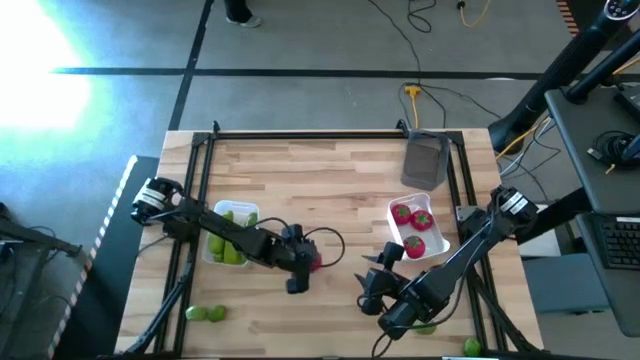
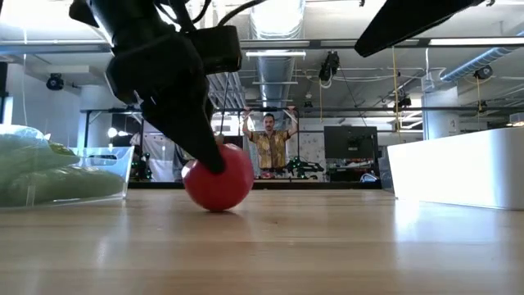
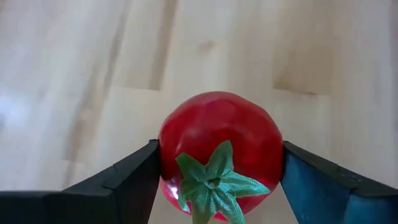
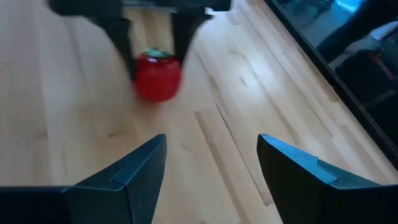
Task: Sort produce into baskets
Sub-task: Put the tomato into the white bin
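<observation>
My left gripper [image 1: 308, 266] is opening around a red tomato [image 3: 217, 146] with a green top, near the middle of the table; it also shows in the low view [image 2: 218, 180] and the right wrist view [image 4: 157, 76]. My right gripper [image 1: 372, 290] is open and empty [image 4: 211, 162], to the tomato's right, pointing at it. A clear basket [image 1: 228, 238] at the left holds green produce. A white basket [image 1: 418, 228] at the right holds three tomatoes. A grey basket [image 1: 425, 160] stands at the far right. My left gripper has the tomato between its two fingers [image 3: 134, 177], on two opposite sides of its round body [image 3: 168, 149]. The fingers come from above, slanting down. The green top [image 3: 214, 180] faces up toward the wrist. The tomato's underside [image 2: 218, 206] is at the table top; whether it rests there I cannot tell.
Limes lie loose near the table's front edge: two at the left [image 1: 205, 313], one by the right arm [image 1: 425, 325] and one at the right corner [image 1: 470, 347]. A person [image 2: 268, 139] stands in the room far behind the table.
</observation>
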### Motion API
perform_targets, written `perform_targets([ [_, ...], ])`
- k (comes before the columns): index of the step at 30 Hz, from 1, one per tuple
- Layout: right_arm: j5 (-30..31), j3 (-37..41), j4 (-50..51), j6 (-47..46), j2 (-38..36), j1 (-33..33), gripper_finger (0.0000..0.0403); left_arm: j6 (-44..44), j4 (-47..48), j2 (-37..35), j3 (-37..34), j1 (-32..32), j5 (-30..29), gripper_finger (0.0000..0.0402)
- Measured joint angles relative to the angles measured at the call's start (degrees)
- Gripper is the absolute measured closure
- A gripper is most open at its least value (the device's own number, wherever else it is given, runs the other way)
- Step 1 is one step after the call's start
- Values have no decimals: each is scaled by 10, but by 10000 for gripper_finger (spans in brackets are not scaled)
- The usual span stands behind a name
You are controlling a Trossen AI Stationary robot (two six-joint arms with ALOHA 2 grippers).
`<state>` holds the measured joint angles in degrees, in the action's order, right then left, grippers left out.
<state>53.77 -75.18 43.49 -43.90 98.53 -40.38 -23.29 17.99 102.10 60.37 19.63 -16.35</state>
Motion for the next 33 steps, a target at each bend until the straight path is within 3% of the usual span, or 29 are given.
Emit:
perform_targets([
  [11,-50,-1,-168,166,42,17,118,8,-15,0,-2,6,-11,65],
  [16,-101,-1,-248,227,65,41,89,18,-14,-1,-2,9,-11,46],
  [27,-108,-1,-280,244,84,105,36,5,101,-74,7,48,-13,45],
  [33,-168,-1,-337,277,86,139,34,-51,110,-120,-14,108,-106,45],
])
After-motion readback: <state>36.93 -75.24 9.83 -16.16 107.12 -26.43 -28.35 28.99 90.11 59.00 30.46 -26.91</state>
